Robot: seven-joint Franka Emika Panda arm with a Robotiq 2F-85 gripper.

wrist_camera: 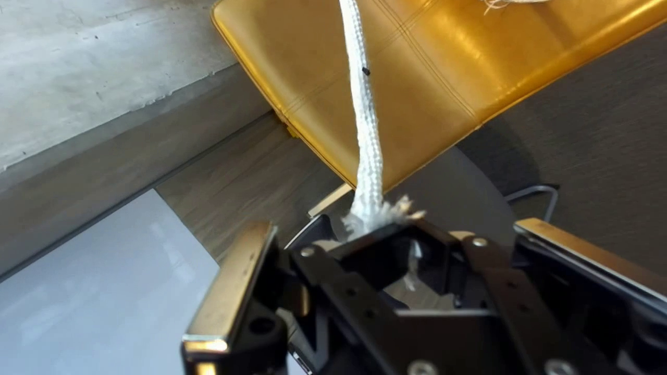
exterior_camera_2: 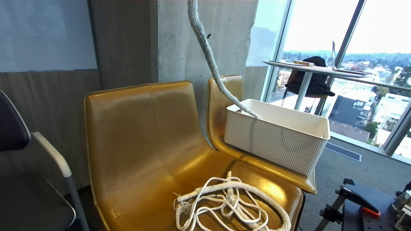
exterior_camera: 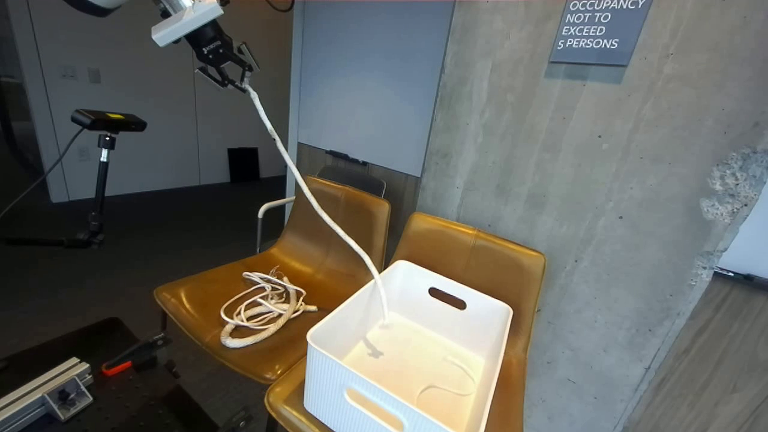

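In the wrist view, the jaws clamp the frayed end of the white braided rope [wrist_camera: 370, 156], presumably so its length hangs free; a tan leather-look chair [wrist_camera: 417, 94] stands beneath them. In an exterior view, the rope slopes from the jaws down into the ribbed white bin [exterior_camera: 330, 372], resting on a second chair [exterior_camera: 480, 255], likely for height. In an exterior view, with the jaws out of frame above, a cord bundle [exterior_camera_2: 232, 185] lies below on the tan chair.
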